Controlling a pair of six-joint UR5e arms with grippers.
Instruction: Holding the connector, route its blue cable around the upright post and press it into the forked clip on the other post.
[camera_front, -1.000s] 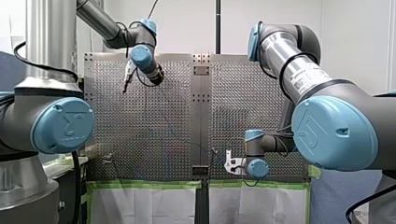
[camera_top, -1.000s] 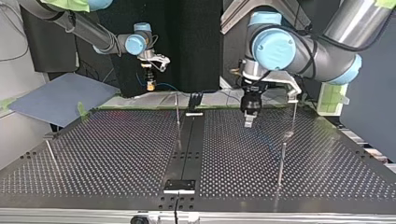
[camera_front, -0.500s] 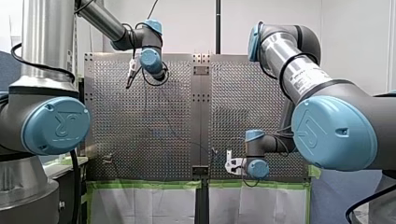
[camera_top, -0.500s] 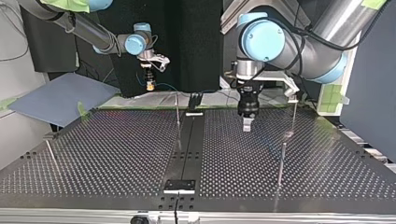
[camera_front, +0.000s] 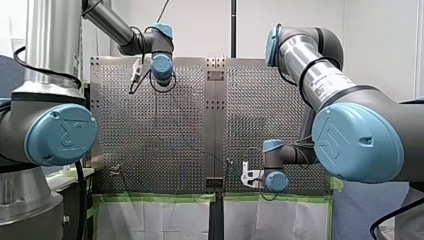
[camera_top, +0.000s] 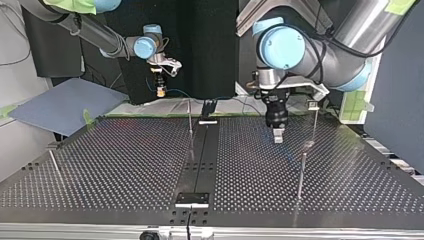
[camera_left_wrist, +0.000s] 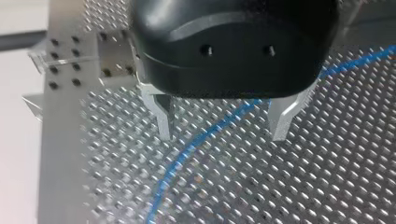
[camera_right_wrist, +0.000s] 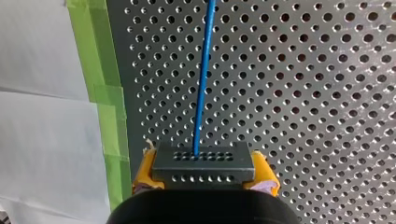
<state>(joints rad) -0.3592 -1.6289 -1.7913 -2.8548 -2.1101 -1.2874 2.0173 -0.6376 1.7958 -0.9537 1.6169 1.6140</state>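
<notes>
1. Now, in the right wrist view, my right gripper (camera_right_wrist: 204, 170) pinches the dark connector (camera_right_wrist: 203, 163) between its yellow pads (camera_right_wrist: 144, 169).
2. The blue cable (camera_right_wrist: 202, 79) leaves the connector and runs straight ahead over the perforated table (camera_right_wrist: 303, 93).
3. My left gripper (camera_left_wrist: 223, 123) holds its metal fingers (camera_left_wrist: 162, 116) spread apart above the table, and the cable curves across beneath the gap.
4. In the top view, that gripper hangs right of centre, pointing down, near a thin upright post (camera_top: 315, 125) further right.
</notes>
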